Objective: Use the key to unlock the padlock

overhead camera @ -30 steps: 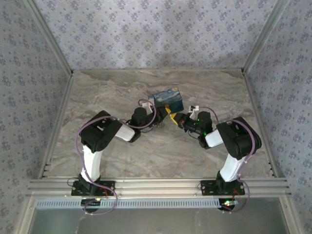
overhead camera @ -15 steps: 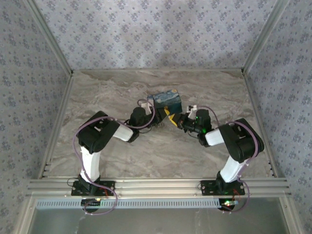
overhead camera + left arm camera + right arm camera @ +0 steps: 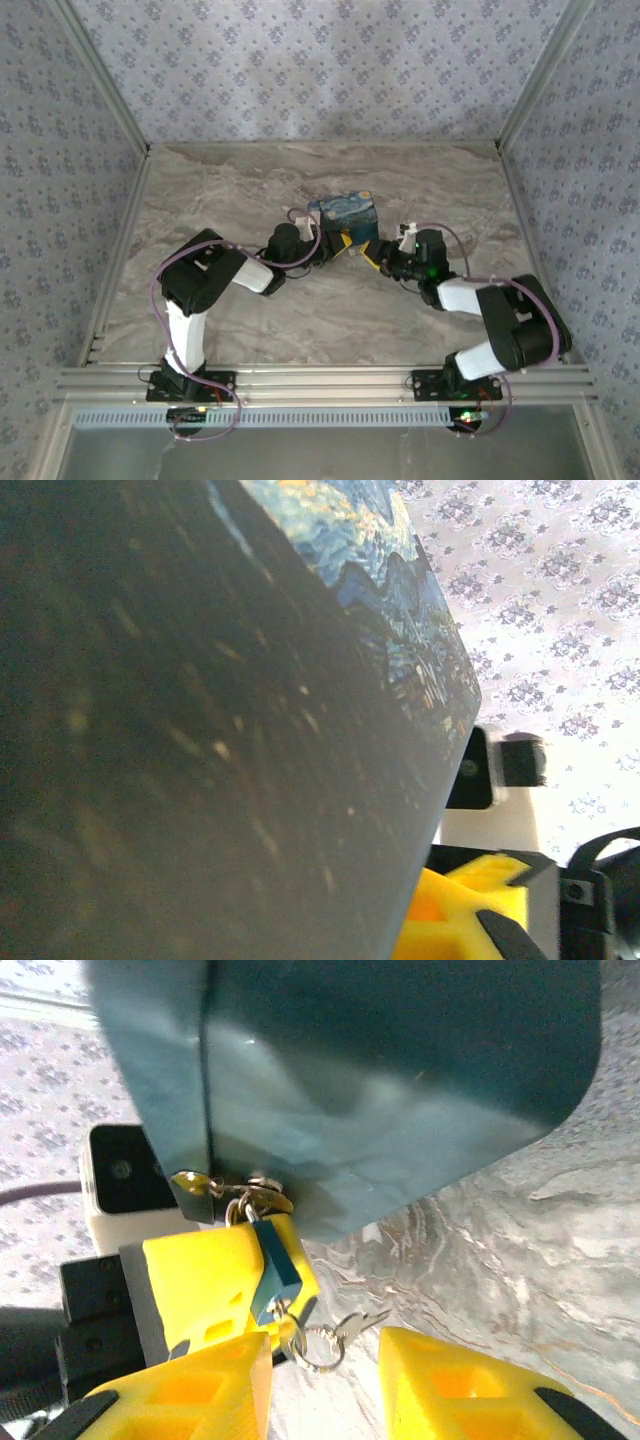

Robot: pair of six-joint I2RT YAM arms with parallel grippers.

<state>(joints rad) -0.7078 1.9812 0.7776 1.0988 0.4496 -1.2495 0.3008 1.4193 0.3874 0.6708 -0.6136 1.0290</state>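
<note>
A blue box [image 3: 343, 211] is seen from above, with the left gripper [image 3: 330, 247] and right gripper [image 3: 370, 256] brought together just below its near edge; padlock and key are too small to be made out there. In the right wrist view a blue padlock [image 3: 275, 1263] is hung at the box's lower edge and laid against a yellow finger [image 3: 205, 1280] of the left gripper. That gripper's other finger is hidden, so its grip cannot be told. Under the padlock a key [image 3: 355, 1324] is hung on a ring [image 3: 312, 1352], between the right gripper's spread fingers [image 3: 450, 1390], ungripped. In the left wrist view most is blocked by the blurred, dark box.
</note>
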